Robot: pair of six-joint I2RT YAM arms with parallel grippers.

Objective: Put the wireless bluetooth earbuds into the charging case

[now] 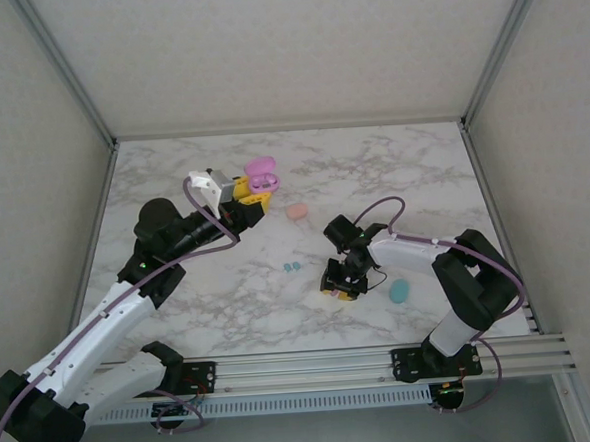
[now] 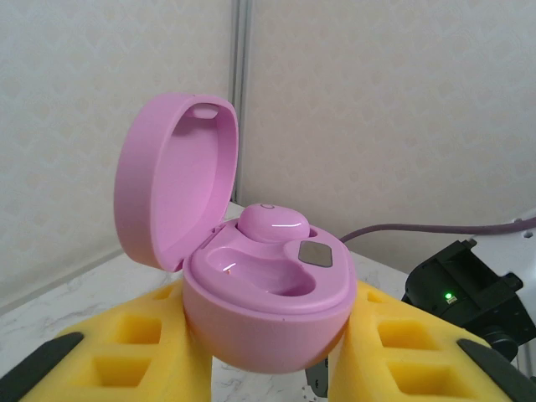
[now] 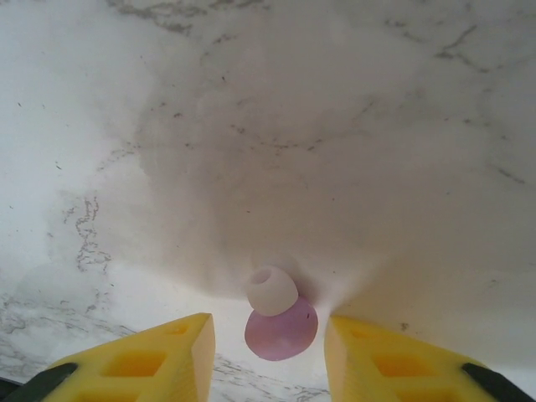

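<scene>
Where the right fingers stand: the right gripper [image 3: 268, 335] is partly open and has hold of nothing. Its yellow foam fingers [image 3: 142, 364] sit at the bottom left and bottom right of the right wrist view, with a gap between them.
Earbud to fingers: the purple earbud [image 3: 282, 333] lies on the table [image 3: 268, 126] inside that gap, at bottom centre. It is clear of the finger on the frame's left and just beside the one on the frame's right; whether it touches that one cannot be told.
Long axis: its white tip [image 3: 271, 289] points toward the top of the frame and its body toward the bottom, so the axis runs along the gap. Closing would likely pinch it across its narrow width.
Left fingers: the left gripper [image 2: 268, 343] is clamped on the pink case [image 2: 268, 314], whose lid is open.
Case contents: a seated earbud [image 2: 272, 222] fills the far socket, and the near socket [image 2: 251, 272] is bare.
Nearer arm: in the top view the right gripper is at lower centre-right. The pink case is at upper centre, well apart.
Next move, as a judgement: the right arm should grip, lift and carry toward the upper left of the top view.
Bystanders: peach case [image 1: 296, 211], teal case [image 1: 399, 292], teal earbuds [image 1: 292, 267].
</scene>
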